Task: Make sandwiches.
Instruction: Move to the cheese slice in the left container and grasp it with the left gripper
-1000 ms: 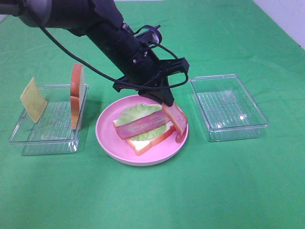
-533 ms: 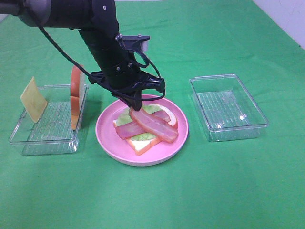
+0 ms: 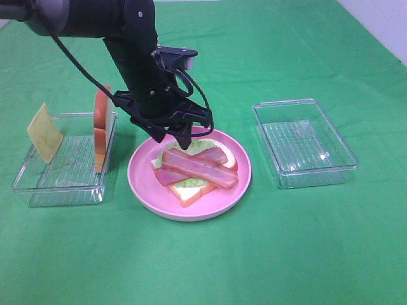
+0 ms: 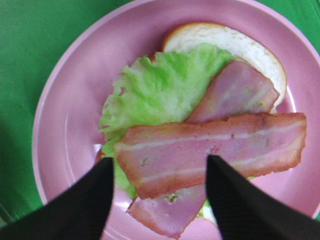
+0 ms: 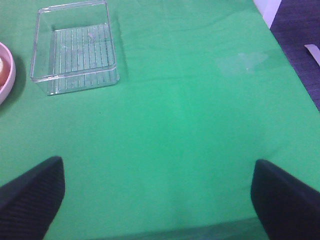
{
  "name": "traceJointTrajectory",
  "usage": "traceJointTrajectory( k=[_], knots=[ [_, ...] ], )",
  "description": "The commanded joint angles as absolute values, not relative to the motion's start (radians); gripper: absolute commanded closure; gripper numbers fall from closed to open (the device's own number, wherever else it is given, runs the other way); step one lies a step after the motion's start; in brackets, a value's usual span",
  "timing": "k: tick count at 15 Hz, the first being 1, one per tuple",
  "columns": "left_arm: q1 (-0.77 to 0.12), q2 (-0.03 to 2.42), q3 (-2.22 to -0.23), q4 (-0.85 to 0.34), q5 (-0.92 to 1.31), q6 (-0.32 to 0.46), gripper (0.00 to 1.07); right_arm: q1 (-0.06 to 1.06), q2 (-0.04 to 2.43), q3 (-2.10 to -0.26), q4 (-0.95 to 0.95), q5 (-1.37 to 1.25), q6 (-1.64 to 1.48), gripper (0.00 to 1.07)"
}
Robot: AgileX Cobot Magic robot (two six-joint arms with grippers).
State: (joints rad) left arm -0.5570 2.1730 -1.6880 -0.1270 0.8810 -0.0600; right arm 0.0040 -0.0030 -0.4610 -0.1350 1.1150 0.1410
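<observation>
Dropped a moment ago from the left fingers, the upper bacon strip is now lying flat across the lower bacon strip, where before it was hanging over the plate's right side. Nearest me, the pink plate is sitting on the green table with the bottom bread slice on it, the lettuce leaf spreading over that, and the two strips crossing on top. Just behind the stack the left fingers are hovering apart, gripping nothing, with their tips close above the end of the upper strip. I judge the release is finishing, so the arm should be rising straight up before swinging away, since a sideways sweep this low could catch the strip and drag it askew. Off to the left, the cheese square is leaning against the end of the left tray, and the second bread slice is standing on edge at its other end; both are waiting to go on. The cheese probably wants pinching by its raised edge and laying square over the crossed bacon. The right tray is sitting close beside the plate. The right fingers are spread wide over bare cloth, idling.
</observation>
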Motion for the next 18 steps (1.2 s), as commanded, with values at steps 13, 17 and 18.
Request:
traceJointTrajectory(
  k=[13,17,18],
  knots=[
    [-0.554,1.991,-2.085,0.126,1.233,-0.068,0.05,-0.001,-0.037,-0.457,-0.135,1.106,0.133,0.11],
    [-0.497,1.890,-2.089,0.209,1.318,-0.081,0.05,-0.001,-0.037,-0.457,-0.135,1.106,0.133,0.11],
    [-0.475,1.866,-2.078,0.201,1.318,-0.081,0.05,-0.001,-0.037,-0.457,-0.135,1.106,0.133,0.11]
  ],
)
